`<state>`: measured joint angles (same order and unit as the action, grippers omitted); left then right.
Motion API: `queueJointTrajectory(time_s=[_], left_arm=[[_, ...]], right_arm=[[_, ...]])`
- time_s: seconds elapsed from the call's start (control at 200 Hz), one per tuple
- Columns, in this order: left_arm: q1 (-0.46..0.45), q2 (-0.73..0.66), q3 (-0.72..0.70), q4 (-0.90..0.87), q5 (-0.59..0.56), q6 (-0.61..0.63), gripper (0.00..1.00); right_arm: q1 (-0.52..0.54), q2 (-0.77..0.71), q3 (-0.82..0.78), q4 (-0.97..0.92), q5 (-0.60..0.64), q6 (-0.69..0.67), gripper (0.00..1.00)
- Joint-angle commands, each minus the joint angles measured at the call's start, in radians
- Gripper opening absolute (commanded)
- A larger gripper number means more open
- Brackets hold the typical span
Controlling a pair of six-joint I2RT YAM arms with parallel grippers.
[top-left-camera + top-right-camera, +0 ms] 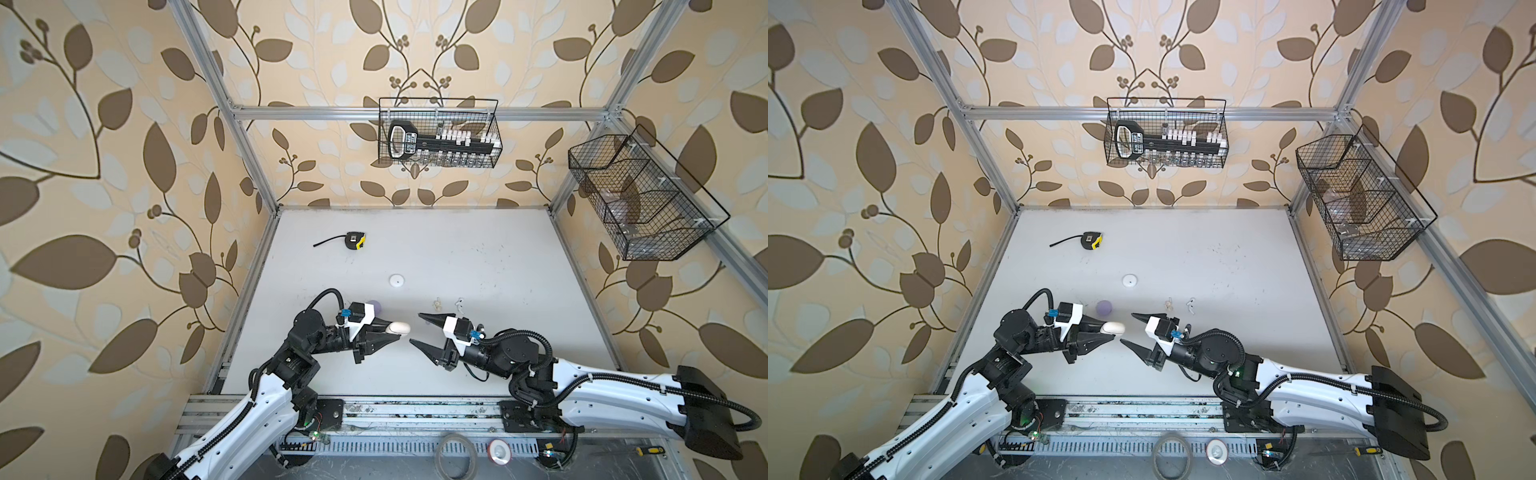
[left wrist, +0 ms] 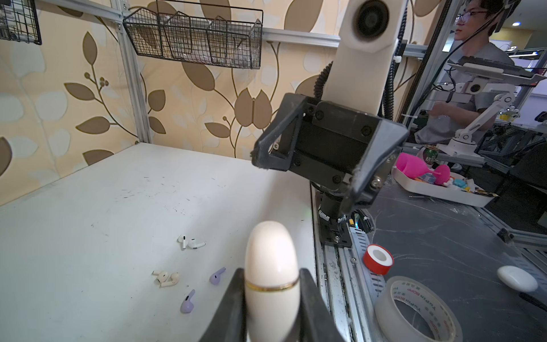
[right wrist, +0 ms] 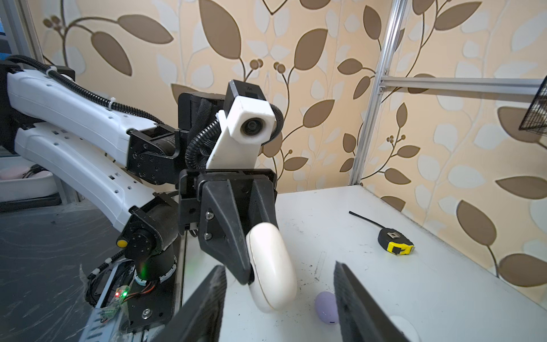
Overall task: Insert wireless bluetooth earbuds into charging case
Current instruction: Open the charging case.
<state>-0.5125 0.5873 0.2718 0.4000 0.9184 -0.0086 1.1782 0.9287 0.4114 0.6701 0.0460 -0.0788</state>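
Gripping the cream case (image 2: 270, 260), the left gripper (image 1: 395, 332) is clamped on it and holds it off the table (image 1: 498, 257). The right gripper (image 1: 415, 328) faces it, jaws apart and empty, just short of the case. The lid looks shut, though the seam is hard to read. Six earbuds (image 2: 167, 278) lie loose on the table beyond. None is seated, so I judge the task barely begun.
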Motion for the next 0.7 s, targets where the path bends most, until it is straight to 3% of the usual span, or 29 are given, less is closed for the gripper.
queueJointTrajectory(time_s=[0.0, 0.695], left_arm=[[-0.018, 0.002, 0.036, 0.061, 0.042, 0.002, 0.00], [-0.057, -0.006, 0.062, 0.036, 0.038, 0.018, 0.00]], right_arm=[[0.008, 0.025, 0.048, 0.021, 0.020, 0.028, 0.59], [0.010, 0.124, 0.107, -0.009, 0.043, 0.017, 0.59]])
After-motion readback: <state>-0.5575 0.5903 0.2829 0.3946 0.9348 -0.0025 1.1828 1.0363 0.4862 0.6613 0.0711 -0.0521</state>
